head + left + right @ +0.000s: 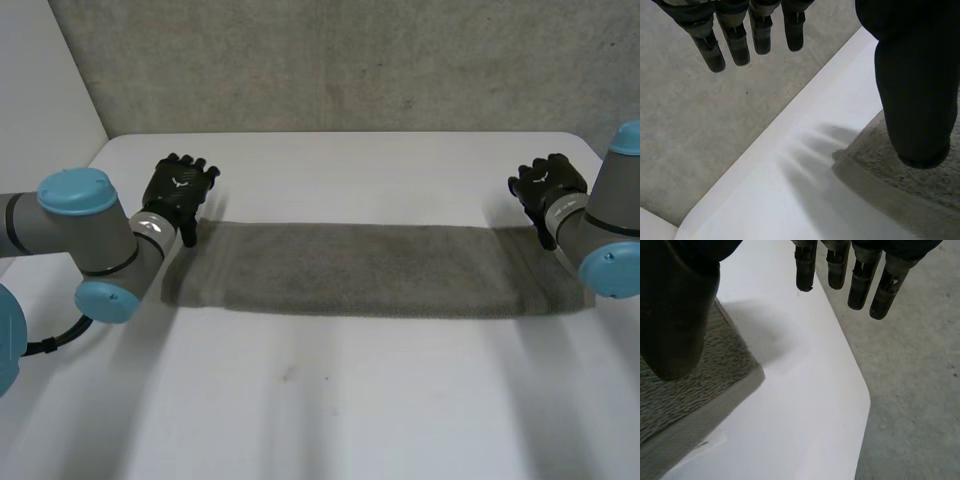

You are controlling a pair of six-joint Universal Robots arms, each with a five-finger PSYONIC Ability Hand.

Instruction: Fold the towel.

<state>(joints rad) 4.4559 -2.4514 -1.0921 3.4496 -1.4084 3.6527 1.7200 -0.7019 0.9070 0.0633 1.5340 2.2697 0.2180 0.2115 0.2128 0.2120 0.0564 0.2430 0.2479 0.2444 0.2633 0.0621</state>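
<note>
Two black hands in the head view, one at each end of a grey towel (360,268) spread flat as a long strip across the white tabletop (330,400). Left hand (180,192) just past the towel's far left corner, fingers straight and fanned, clasping nothing. Right hand (548,188) just past the towel's far right corner, likewise unclenched and empty. Grey arms with light-blue caps reaching in at both ends of the towel. Rough concrete (330,60) beyond the towel's far side, past the tabletop edge.

From the left wrist: left hand (915,75) spread wide, straight fingers (735,45) well apart from the thumb, pointing off beyond the towel toward the concrete. Thumb above the towel's (900,170) corner; contact with the pile impossible to judge. Bare tabletop (790,190) just beside that corner.

From the right wrist: right hand (675,325) spread the same way, straight fingers (860,280) well away from the towel, thumb over the towel's (690,385) corner, contact again impossible to judge. Rounded tabletop (805,405) corner near the towel.
</note>
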